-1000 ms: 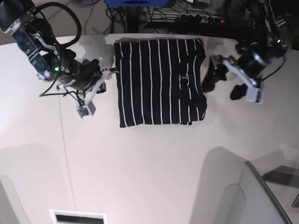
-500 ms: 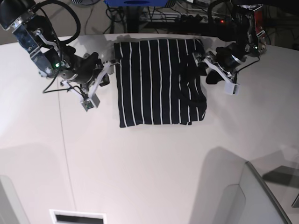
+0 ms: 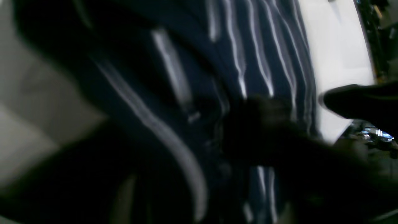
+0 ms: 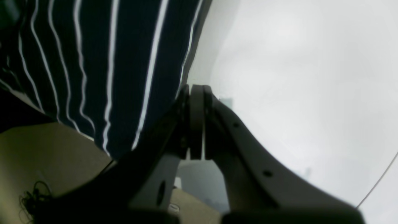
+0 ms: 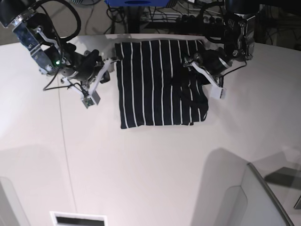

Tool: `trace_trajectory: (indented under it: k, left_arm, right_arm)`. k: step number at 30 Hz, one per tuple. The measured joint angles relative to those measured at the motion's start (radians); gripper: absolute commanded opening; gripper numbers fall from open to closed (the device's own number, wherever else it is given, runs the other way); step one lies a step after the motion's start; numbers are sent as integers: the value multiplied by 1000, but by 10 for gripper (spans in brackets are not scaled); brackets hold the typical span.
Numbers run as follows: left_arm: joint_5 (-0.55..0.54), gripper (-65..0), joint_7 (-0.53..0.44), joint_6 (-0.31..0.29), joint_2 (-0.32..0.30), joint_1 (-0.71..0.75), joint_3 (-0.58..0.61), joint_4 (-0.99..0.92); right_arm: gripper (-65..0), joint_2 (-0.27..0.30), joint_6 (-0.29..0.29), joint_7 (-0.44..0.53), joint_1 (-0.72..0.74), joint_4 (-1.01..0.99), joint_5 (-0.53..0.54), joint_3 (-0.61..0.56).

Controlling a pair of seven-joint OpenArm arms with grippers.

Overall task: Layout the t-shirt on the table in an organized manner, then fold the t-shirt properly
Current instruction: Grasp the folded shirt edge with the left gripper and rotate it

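T-shirt (image 5: pixel 157 82) flat on table (image 5: pixel 141 169); left tool (image 5: pixel 197 70) seemingly touching it.

Bench (image 5: pixel 150 174): you've open white surface all along the near side and far left, free passage. T-shirt (image 5: pixel 160 82): folded flat near the far edge, low, passable overhead. Left gripper (image 5: pixel 195 66): sits on the shirt's edge on its own side, blocks that flank. Right gripper (image 5: pixel 109 68): jaws together, just beside the shirt's opposite edge, blocks that flank. Grey angled panel (image 5: pixel 256 197): obstacle at near corner on left arm's side. Cables (image 5: pixel 188 19): clutter beyond far edge.
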Motion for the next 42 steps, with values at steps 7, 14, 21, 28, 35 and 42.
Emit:
trace_trajectory:
  k: [7,14,21,28,35,42]
  left_arm:
    - [201,-650,54,-17,1,-46,4,13]
    - [535,-650,158,-2,-64,-117,122,177]
    - [785,-650,176,14,-194,-293,595,202]
    - [993,-650,185,14,-147,-381,784,190]
    - [1023,-650,171,0,-68,-441,886,189]
    - [1031,-650,173,3,-21,-467,901,98]
  right_arm:
    - [-650,1,0,2,-2,0,2,21]
    - [-650,0,-3,7,-23,0,0,137]
    - [-650,2,-4,5,-26,0,-1,178]
    - [-650,-1,-1,6,-26,-32,3,178]
    - [-650,-8,-4,4,-57,-82,3,281]
    - [-650,-11,0,3,-107,-86,6,387]
